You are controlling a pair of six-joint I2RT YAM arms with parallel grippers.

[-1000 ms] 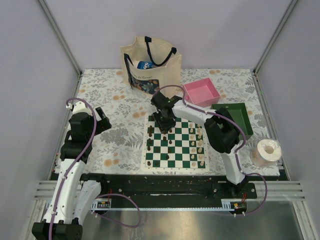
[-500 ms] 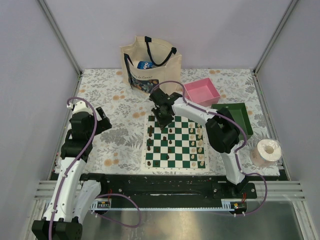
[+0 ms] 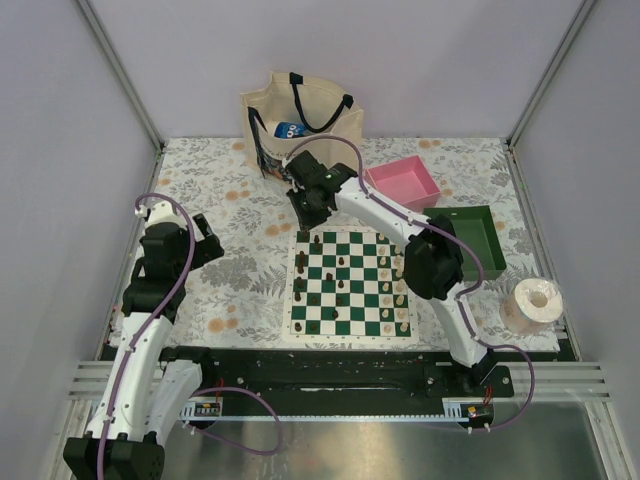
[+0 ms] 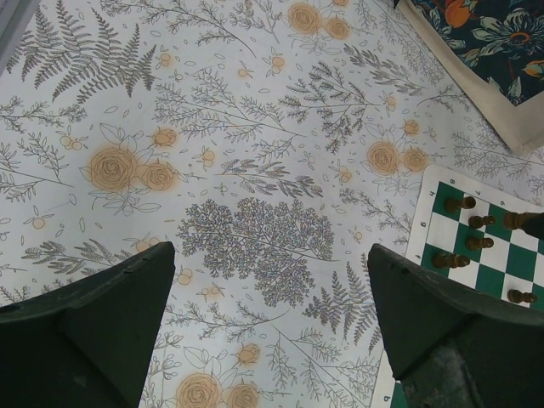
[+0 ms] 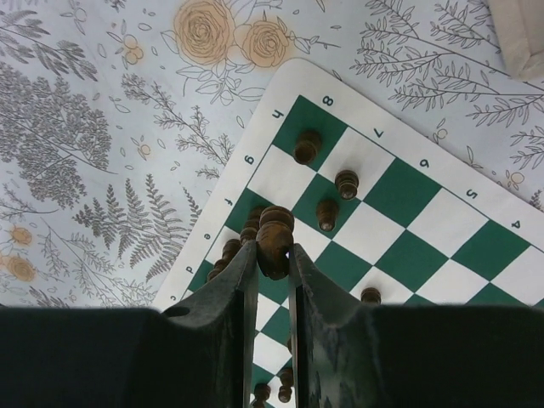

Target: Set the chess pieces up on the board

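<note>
The green-and-white board [image 3: 352, 322] lies mid-table, with dark pieces [image 3: 300, 285] along its left side and cream pieces [image 3: 401, 290] along its right. My right gripper [image 3: 308, 208] hangs above the board's far-left corner, shut on a dark brown piece [image 5: 275, 240] held clear above the squares. Below it, three dark pieces [image 5: 307, 145] stand near the corner of the board [image 5: 399, 259]. My left gripper [image 3: 205, 240] is open and empty over the floral cloth, left of the board [image 4: 491, 275]; its fingers [image 4: 102, 314] frame bare cloth.
A cream tote bag [image 3: 300, 130] stands at the back, just behind my right gripper. A pink tray [image 3: 403, 184] and a green tray [image 3: 478, 240] sit at the right. A paper roll [image 3: 531, 304] stands at the right edge.
My right gripper has moved up and back-left, from over the board's far rows to its far-left corner, carrying the dark piece. The left arm has not moved.
</note>
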